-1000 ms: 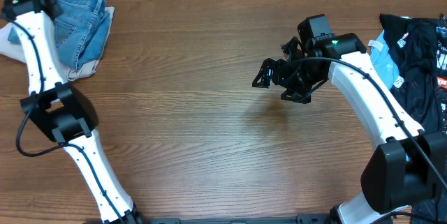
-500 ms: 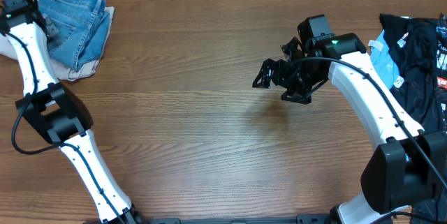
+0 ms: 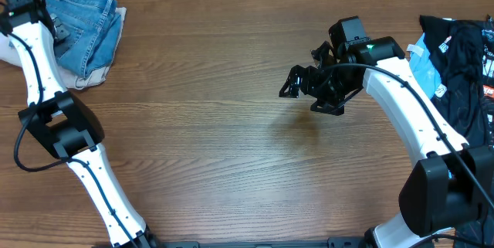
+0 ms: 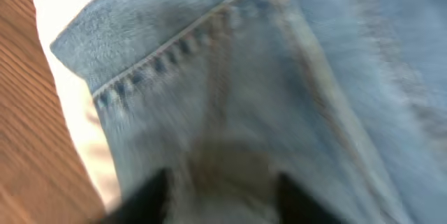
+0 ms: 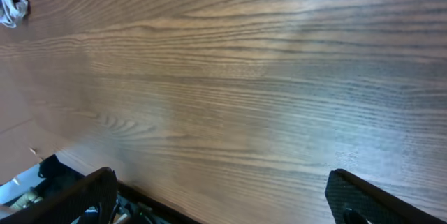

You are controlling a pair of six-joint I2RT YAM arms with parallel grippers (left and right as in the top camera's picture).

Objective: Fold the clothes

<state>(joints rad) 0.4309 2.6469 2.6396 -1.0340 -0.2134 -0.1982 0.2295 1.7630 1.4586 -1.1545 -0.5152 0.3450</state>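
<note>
The light blue denim jeans lie folded in a small bundle at the far left corner of the table. My left gripper hangs over their left edge. In the left wrist view the jeans fill the blurred frame, with a stitched hem across the top. The two fingertips of the left gripper are apart, with denim lying between and below them. My right gripper is open and empty above bare wood right of centre. It also shows in the right wrist view.
A pale beige cloth lies under and beside the jeans at the left edge; it also shows in the left wrist view. A black printed garment with pale blue cloth lies at the right edge.
My left wrist has moved lower over the left part of the jeans. The right arm has not moved.
</note>
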